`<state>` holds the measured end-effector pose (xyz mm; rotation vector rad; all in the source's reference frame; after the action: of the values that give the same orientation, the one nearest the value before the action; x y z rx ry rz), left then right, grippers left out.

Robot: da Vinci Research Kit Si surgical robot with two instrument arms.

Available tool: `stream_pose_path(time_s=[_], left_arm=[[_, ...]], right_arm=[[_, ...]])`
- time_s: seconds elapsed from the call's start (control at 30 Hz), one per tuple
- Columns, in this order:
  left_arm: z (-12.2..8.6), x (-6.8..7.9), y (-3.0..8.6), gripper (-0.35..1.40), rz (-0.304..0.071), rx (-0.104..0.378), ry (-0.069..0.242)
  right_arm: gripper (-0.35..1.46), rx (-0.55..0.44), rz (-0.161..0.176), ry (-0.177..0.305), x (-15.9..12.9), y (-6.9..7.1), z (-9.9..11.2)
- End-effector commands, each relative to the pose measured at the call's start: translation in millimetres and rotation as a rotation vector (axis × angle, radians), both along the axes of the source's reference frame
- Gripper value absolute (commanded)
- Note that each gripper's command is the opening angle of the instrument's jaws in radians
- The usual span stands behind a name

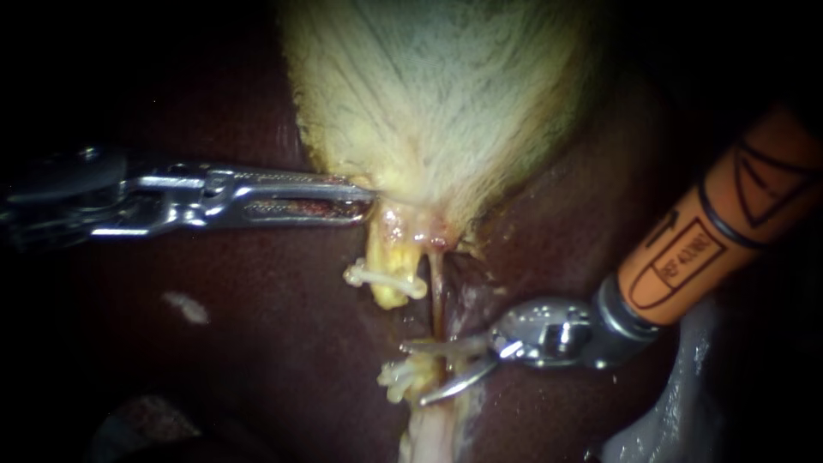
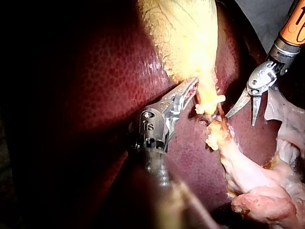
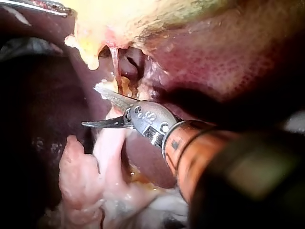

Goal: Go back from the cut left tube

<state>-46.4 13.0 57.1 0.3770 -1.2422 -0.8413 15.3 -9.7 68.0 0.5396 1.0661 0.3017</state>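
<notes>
While agape — right instrument point(image 1: 417, 373) near tube point(image 1: 436, 296)

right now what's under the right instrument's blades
Under the right instrument, blades open, lie the cut left tube's lower stump and its pale clip. The blades cover where the thin tube runs on.

Two instruments are present: the left instrument point(image 1: 369, 196) and the right instrument point(image 1: 413, 374). There is one gallbladder point(image 1: 446, 94) and one liver point(image 1: 257, 343). Two tubes are visible: the cut left tube point(image 1: 387, 257), parted into one far stump and one near stump, and one thin uncut tube point(image 1: 436, 296) to its right. One far clip point(image 1: 384, 279) sits on the far stump. The near clip cluster point(image 1: 396, 377) at the near stump cannot be counted.
</notes>
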Motion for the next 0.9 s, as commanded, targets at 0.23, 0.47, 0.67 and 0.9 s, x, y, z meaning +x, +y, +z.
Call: stream_pose_path(time_s=[0.23, 0.47, 0.67, 0.9], left_arm=[[0.1, 0.1, 0.0, -0.35, -0.002, -0.001, 0.002], [0.1, 0.1, 0.0, -0.35, -0.003, 0.000, 0.002], [0.1, 0.1, 0.1, -0.35, -0.003, 0.000, 0.002], [0.3, -0.6, 0.2, -0.35, -0.006, -0.001, 0.005]], right_arm=[[1.43, -0.197, 0.020, -0.020, -3.7, 3.1, -0.8], [1.43, -0.305, 0.031, -0.058, -7.9, 6.1, -2.6], [1.43, -0.351, 0.039, -0.084, -9.1, 7.1, -3.8], [1.43, -0.352, 0.042, -0.087, -9.0, 7.0, -4.2]])
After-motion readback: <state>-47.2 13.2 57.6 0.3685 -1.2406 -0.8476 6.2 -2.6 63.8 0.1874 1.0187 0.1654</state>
